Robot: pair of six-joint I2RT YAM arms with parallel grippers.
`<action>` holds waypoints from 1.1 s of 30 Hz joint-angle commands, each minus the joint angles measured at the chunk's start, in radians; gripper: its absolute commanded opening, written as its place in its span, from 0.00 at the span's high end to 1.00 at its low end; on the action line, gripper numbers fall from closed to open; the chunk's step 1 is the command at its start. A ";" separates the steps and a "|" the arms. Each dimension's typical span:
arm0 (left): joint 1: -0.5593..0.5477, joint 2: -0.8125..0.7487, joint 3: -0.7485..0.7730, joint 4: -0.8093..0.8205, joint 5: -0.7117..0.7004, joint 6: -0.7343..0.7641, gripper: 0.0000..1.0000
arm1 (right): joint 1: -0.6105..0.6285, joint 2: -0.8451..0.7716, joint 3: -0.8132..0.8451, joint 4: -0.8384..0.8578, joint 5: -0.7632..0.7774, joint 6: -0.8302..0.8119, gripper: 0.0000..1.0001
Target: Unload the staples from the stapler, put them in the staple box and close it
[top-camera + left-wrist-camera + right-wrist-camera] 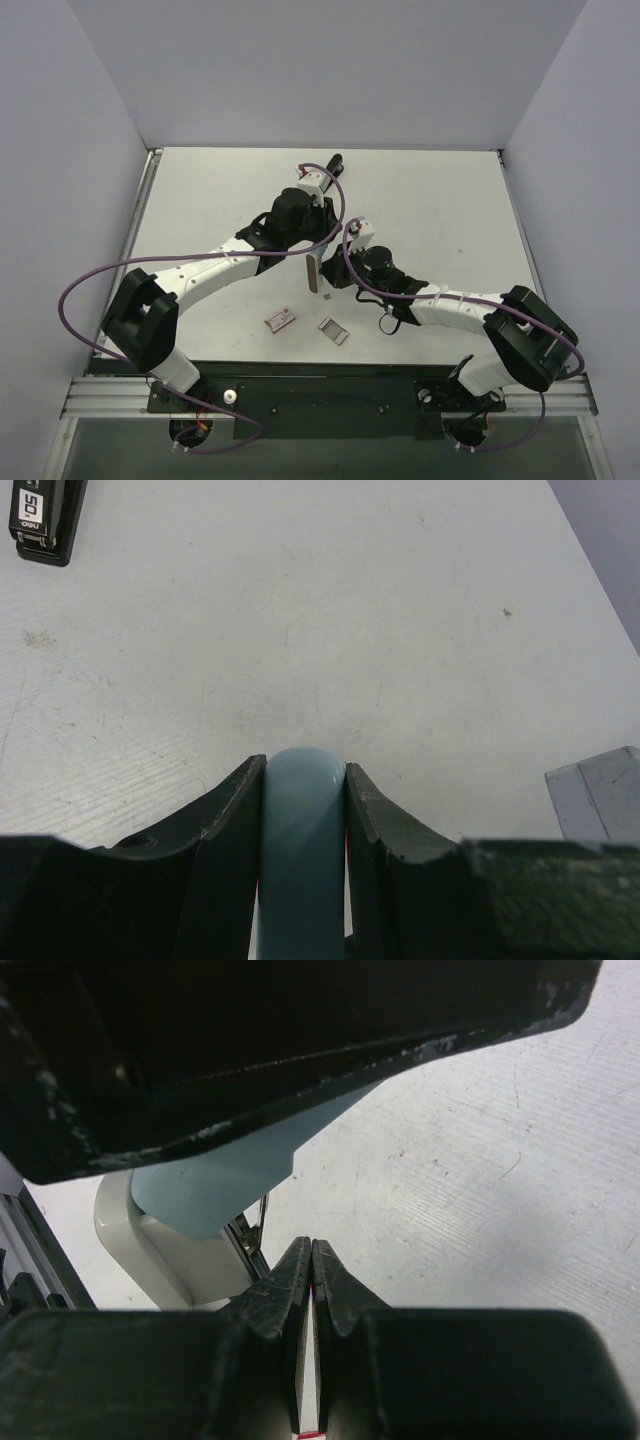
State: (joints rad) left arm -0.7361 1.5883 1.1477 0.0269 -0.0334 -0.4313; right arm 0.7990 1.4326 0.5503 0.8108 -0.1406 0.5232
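Note:
The stapler [316, 273] hangs opened near the table's middle, a pale blue top over a whitish base. My left gripper [320, 250] is shut on the rounded end of the blue top [304, 820], one finger on each side. From the right wrist I see the blue top [205, 1185], the whitish base [165, 1245] and a thin metal rail [248, 1228] between them. My right gripper [312, 1246] is shut with nothing in it, its tips just right of that rail, low over the table. In the top view the right gripper [342, 272] sits beside the stapler. The staples look to be the small grey strip on the table just in front of the stapler.
A black stapler [335, 162] lies near the table's far edge, also in the left wrist view as a black stapler [45, 520]. Two small pinkish boxes [281, 320] [333, 330] lie near the front edge. A pale grey block [600, 795] shows at the right; I cannot tell what it is.

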 commanded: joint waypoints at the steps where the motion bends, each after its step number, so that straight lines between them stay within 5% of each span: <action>1: 0.000 -0.005 0.063 0.159 0.000 -0.021 1.00 | 0.016 -0.023 0.051 0.045 -0.090 0.003 1.00; 33: -0.002 -0.361 -0.040 -0.057 0.271 -0.014 1.00 | 0.000 -0.386 0.071 -0.347 0.101 -0.184 1.00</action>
State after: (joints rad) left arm -0.7361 1.2839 1.1152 -0.0353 0.1772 -0.4351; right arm 0.7979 1.1038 0.5766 0.5091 -0.0772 0.3756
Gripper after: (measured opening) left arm 0.425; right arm 0.001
